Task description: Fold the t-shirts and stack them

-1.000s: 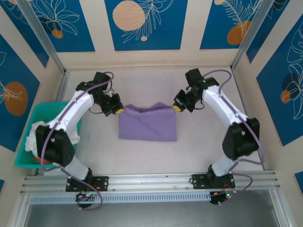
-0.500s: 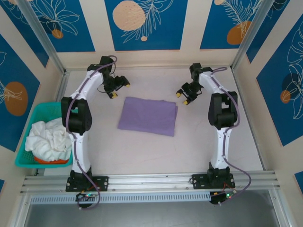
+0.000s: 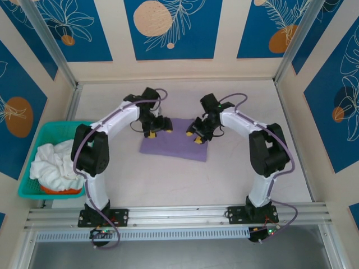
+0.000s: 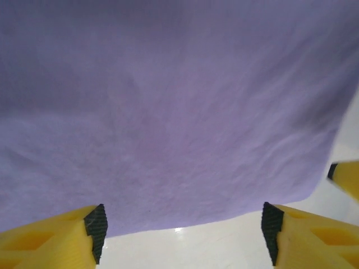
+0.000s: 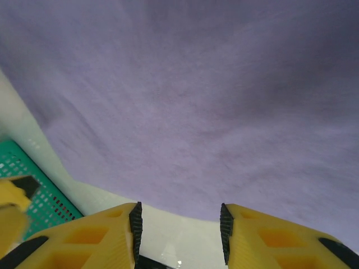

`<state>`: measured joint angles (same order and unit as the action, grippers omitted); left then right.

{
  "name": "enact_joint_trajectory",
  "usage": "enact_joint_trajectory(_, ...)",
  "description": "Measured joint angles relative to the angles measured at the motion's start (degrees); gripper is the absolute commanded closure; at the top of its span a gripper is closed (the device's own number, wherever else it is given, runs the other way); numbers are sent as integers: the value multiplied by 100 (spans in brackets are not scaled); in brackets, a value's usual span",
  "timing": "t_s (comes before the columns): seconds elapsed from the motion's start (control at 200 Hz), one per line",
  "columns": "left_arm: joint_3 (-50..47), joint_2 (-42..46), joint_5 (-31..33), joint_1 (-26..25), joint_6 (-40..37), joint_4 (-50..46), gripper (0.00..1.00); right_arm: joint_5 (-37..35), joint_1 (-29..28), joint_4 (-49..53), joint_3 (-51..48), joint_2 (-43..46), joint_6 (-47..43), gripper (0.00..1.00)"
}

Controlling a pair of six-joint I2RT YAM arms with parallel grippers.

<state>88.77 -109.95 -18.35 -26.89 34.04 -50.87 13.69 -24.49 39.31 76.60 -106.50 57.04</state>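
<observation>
A lavender t-shirt (image 3: 175,147) lies folded in a flat rectangle at the middle of the table. My left gripper (image 3: 159,131) hovers over its far left edge and my right gripper (image 3: 195,136) over its far right part. Both are open, with nothing between the fingers. The left wrist view has the purple cloth (image 4: 179,106) ahead of the open left gripper (image 4: 184,232), bare table between the pads. In the right wrist view the cloth (image 5: 202,95) lies just beyond the open right gripper (image 5: 178,230). White t-shirts (image 3: 55,163) sit bundled in the basket.
The teal plastic basket (image 3: 27,193) stands at the table's left edge, and its mesh (image 5: 35,188) shows in the right wrist view. Cream walls with blue panels close in the back and sides. A metal rail (image 3: 179,216) runs along the near edge.
A second ago both grippers held the shirt's far corners. They let go, swung out towards the back, and have now come inward and low over the folded shirt's far edge.
</observation>
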Motion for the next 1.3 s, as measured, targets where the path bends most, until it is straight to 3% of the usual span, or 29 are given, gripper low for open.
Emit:
enact_joint_trajectory(0.175, -643, -83, 337, -59, 4, 304, 34, 37, -63, -76, 79, -929, 151, 57)
enact_joint_trajectory(0.325, -1491, -87, 765, -2, 33, 697, 32, 92, -35, -122, 42, -907, 214, 55)
enact_joint_trajectory(0.615, -1504, 120, 730, 20, 155, 981, 0, -83, 190, 63, 136, -890, 186, 53)
enact_joint_trajectory(0.805, -544, 205, 837, 52, 138, 446, 0, -883, 1019, 868, 927, -1259, -149, 53)
enact_joint_trajectory(0.95, -227, 890, 1001, 42, 149, 293, 0, -1517, 1714, 1270, 1467, -1517, -549, 53)
enact_joint_trajectory(1.14, -1346, 2299, 1163, -52, 361, 299, 0, -2256, 2518, 1639, 2116, -1875, -1121, 53)
enact_joint_trajectory(1.3, -2201, 2608, 1204, -79, 494, 2, 0, -2511, 3171, 1685, 2275, -1956, -1327, 53)
